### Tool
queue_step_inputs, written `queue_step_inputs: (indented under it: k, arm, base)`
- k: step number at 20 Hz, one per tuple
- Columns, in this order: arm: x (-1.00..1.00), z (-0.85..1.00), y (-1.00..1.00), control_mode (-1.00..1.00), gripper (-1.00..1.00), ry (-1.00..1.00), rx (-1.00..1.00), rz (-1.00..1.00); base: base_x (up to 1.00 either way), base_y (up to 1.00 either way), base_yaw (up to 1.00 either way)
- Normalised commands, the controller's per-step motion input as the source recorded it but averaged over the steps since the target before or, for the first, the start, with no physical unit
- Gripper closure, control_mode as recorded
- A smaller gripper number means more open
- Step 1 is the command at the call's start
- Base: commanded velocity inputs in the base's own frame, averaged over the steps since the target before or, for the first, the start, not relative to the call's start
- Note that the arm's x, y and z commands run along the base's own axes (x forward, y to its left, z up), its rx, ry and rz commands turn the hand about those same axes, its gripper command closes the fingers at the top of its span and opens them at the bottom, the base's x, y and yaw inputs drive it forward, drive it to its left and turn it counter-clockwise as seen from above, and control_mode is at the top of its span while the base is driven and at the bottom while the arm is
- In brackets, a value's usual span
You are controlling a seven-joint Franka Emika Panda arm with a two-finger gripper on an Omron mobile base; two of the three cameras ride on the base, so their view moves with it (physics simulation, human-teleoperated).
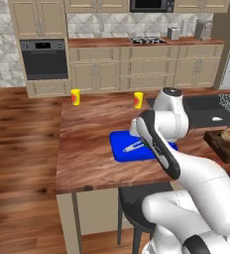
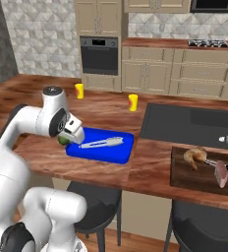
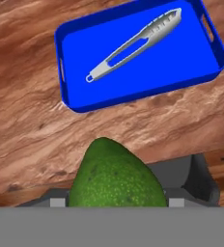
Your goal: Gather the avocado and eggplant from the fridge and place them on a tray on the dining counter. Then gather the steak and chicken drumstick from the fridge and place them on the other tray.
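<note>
Over the near edge of the wooden dining counter (image 2: 150, 162), the arm folds forward from the base with its elbow raised and its wrist bent down, holding the gripper (image 2: 64, 139) just beside the blue tray's (image 3: 75, 96) left end. The jaws are clamped on the green avocado (image 3: 115, 173), held above the counter. Grey tongs (image 3: 133, 46) lie diagonally in the tray.

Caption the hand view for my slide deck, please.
Gripper holding a green avocado above the wooden counter, near the blue tray with tongs.
</note>
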Motion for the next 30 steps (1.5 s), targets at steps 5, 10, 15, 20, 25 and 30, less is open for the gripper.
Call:
queue_step_inputs:
  k: [5, 10, 15, 20, 25, 30]
  arm:
    - [0.52, -0.18, 0.00, -1.00, 1.00, 0.21, 0.00, 0.02]
    - [0.47, -0.38, 0.01, -1.00, 1.00, 0.11, 0.00, 0.04]
    - [0.28, -0.51, 0.04, -1.00, 1.00, 0.00, 0.00, 0.06]
    - [0.23, -0.34, 0.03, -1.00, 1.00, -0.02, 0.00, 0.04]
    - [0.24, -0.23, 0.09, -1.00, 1.00, -0.01, 0.00, 0.00]
    - [0.25, -0.19, 0.12, -1.00, 1.00, 0.00, 0.00, 0.00]
  base:
    - [0.00, 0.00, 0.00]
    - [0.00, 0.00, 0.00]
    - [0.00, 0.00, 0.00]
    - [0.00, 0.00, 0.00]
    - [0.00, 0.00, 0.00]
    - [0.00, 0.00, 0.00]
